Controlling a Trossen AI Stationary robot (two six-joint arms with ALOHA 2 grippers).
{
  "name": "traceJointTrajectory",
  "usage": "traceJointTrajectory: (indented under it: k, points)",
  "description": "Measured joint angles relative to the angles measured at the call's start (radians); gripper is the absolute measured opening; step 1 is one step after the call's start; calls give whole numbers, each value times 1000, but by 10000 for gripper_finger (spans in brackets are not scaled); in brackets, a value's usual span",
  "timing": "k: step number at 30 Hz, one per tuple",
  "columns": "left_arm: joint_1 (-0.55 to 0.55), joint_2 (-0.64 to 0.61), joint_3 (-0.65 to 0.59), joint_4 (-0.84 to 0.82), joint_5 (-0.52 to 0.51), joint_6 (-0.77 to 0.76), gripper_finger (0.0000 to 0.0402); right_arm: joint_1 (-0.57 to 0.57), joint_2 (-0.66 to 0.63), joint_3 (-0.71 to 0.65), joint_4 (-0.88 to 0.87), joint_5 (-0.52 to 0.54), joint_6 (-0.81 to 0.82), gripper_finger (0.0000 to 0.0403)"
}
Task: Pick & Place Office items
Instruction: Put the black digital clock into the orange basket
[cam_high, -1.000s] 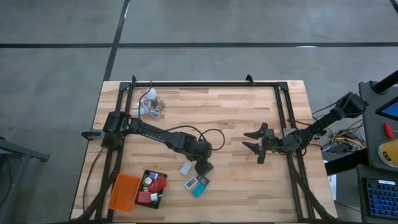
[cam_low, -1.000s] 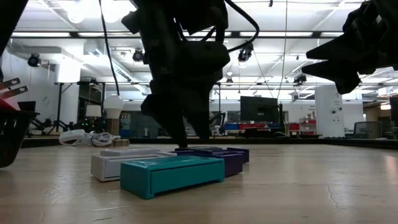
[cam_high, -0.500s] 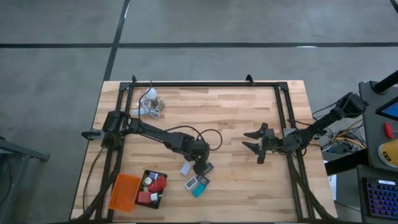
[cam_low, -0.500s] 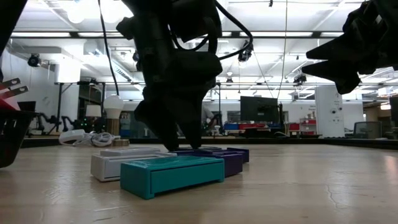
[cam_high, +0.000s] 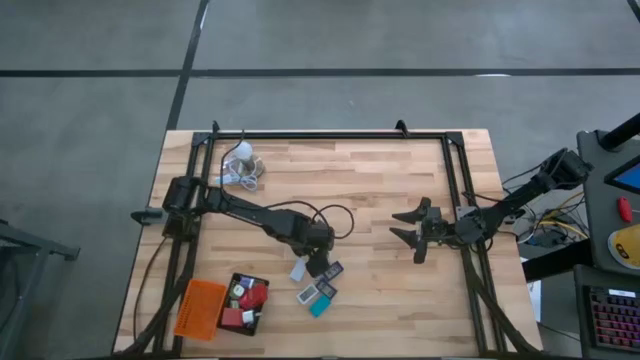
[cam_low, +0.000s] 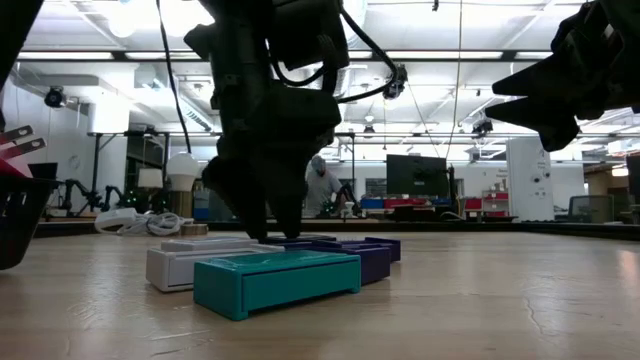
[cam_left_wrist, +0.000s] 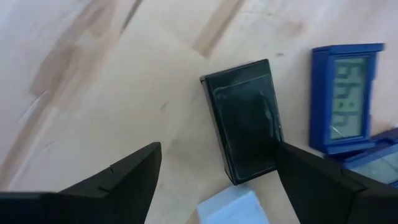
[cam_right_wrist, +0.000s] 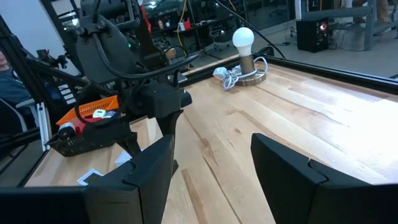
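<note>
Left hand (cam_left_wrist: 214, 171) was pulled back slightly; spread, it straddled the black block (cam_left_wrist: 244, 129), long axis running between fingers.

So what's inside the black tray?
The black tray holds red and white office items, piled together. Anything beneath them, and the tray's floor, is covered.

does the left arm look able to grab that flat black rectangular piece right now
Probably yes. The left gripper hangs open just over the flat black rectangular piece, which lies flat on bare wood. One finger sits close to the blue display piece beside it, so that side is tight.
</note>
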Motion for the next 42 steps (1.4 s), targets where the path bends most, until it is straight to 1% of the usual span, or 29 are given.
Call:
traceJointTrajectory:
  k: [5,13,18,21,26,35,42]
  points:
    - [9,-13,-2,-58,-45,-11,312,0,0,0,0,0,0,210]
    - [14,-27,-3,-153,-115,-90,312,0,0,0,0,0,0,210]
    - [14,-29,5,-178,-122,-101,312,0,0,0,0,0,0,210]
    - [14,-27,24,-189,-126,-71,312,0,0,0,0,0,0,210]
    - [2,-25,73,-177,-182,-48,312,0,0,0,0,0,0,210]
    - [0,-24,72,-107,-176,-29,312,0,0,0,0,0,0,210]
    - [2,16,72,-73,-161,-12,312,0,-1,0,-2,0,0,210]
